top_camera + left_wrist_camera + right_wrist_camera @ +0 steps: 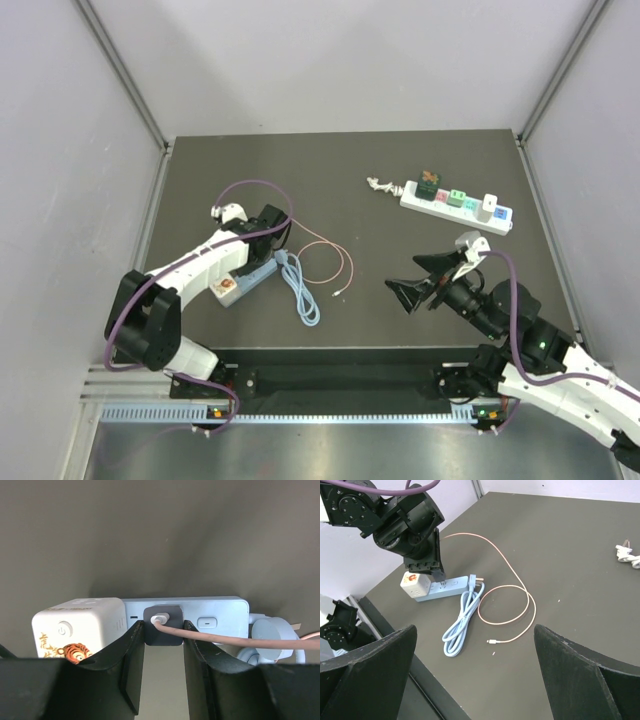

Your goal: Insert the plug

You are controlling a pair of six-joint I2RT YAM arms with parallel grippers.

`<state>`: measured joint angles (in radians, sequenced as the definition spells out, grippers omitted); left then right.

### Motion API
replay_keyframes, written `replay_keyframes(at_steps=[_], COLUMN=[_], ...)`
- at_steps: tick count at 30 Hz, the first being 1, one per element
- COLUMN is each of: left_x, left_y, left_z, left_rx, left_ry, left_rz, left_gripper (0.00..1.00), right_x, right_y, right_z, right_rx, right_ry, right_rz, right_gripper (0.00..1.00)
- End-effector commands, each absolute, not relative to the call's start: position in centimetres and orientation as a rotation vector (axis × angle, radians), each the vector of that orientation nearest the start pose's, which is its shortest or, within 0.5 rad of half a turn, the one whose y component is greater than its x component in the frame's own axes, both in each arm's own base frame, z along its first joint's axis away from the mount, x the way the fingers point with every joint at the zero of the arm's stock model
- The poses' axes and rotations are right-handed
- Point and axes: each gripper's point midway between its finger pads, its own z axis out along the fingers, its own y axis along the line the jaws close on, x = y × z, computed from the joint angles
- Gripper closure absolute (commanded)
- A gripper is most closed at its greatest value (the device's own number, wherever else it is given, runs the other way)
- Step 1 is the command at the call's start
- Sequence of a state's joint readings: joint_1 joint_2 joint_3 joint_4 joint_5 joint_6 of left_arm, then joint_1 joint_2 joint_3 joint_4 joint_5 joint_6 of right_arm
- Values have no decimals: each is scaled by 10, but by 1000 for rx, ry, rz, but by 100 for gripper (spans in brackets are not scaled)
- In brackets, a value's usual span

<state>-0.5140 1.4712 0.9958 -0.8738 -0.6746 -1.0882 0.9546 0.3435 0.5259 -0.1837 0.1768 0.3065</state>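
Your dark grey plug (163, 636) sits between the fingertips of the left gripper (163, 626), seated against the face of the light blue power strip (220, 612) straight ahead of it. The gripper is closed on the plug, one finger against each side. A white connector is in the plug's front, and a pink cable (240, 640) runs from it out past the right finger. Just beyond the left finger, a white cube adapter (80, 625) with a tiger print sits at that end of the strip. Past the right finger you can see the strip's own round mains plug (272, 637), with its blue cord (300, 292) coiled on the worktop (400, 170).

Your right gripper (405, 272) stands well apart from all this, fingers spread wide with nothing between them. A white power strip (456, 203) lies on the worktop beyond it.
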Motion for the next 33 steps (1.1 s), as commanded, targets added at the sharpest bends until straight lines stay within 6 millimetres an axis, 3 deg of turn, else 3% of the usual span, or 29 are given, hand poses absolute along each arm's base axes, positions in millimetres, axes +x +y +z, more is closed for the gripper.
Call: replay_keyframes(at_steps=[1, 11, 15, 23, 33], left_x=[285, 271, 264, 253, 242], left_y=[-62, -54, -61, -59, -74], left_z=[87, 77, 65, 44, 20], left_rx=[-796, -808, -833, -850, -828], left_ry=[2300, 2335, 2361, 2395, 2502], left_rz=[377, 454, 389, 397, 400], left_gripper=[100, 100, 100, 100, 100], right_x=[161, 163, 163, 163, 163], right_y=[192, 192, 193, 193, 192], right_z=[286, 282, 283, 283, 282], right_rx=[-368, -369, -368, -367, -361], right_ry=[1541, 1550, 1547, 1552, 1553], right_rz=[846, 834, 835, 839, 838], right_gripper=[0, 0, 0, 0, 0])
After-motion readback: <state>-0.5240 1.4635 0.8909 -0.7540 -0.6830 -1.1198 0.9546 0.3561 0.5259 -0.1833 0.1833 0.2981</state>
